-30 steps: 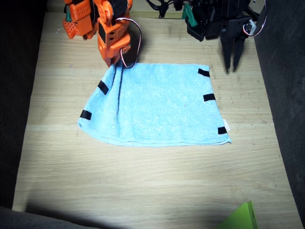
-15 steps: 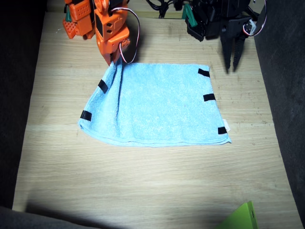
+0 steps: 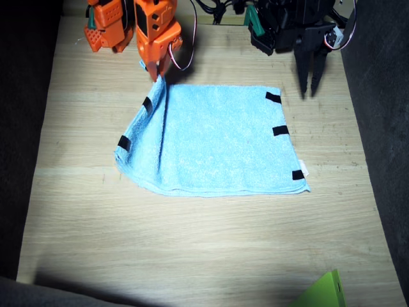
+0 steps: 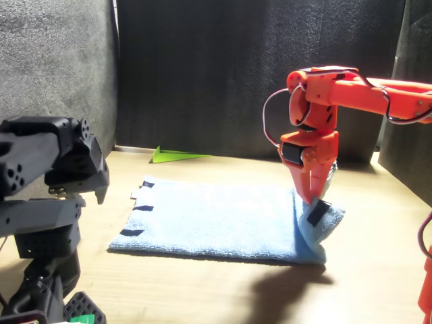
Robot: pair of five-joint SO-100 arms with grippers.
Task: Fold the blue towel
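Note:
The blue towel (image 3: pixel 223 141) lies spread on the wooden table (image 3: pixel 192 249), with black tape strips along two opposite edges. My right gripper (image 3: pixel 155 75), orange, is shut on the towel's far corner and holds it up, so that edge stands in a raised fold. In the front view the right gripper (image 4: pixel 312 197) pinches the lifted corner of the towel (image 4: pixel 216 219), a tape strip hanging just below it. My left gripper (image 3: pixel 308 89), black, points down just beyond the towel's other far corner, its fingers slightly apart and holding nothing.
A lime-green object corner (image 3: pixel 323 291) pokes in at the near table edge and shows as the lime-green object (image 4: pixel 177 156) behind the towel in the front view. Dark cloth walls border the table. The left arm's black body (image 4: pixel 47 189) fills the front view's near corner.
The right gripper has lifted the towel corner higher and drawn it toward the far edge. The towel's held edge has slid inward, its tape strips shifting with it. The left arm has not moved.

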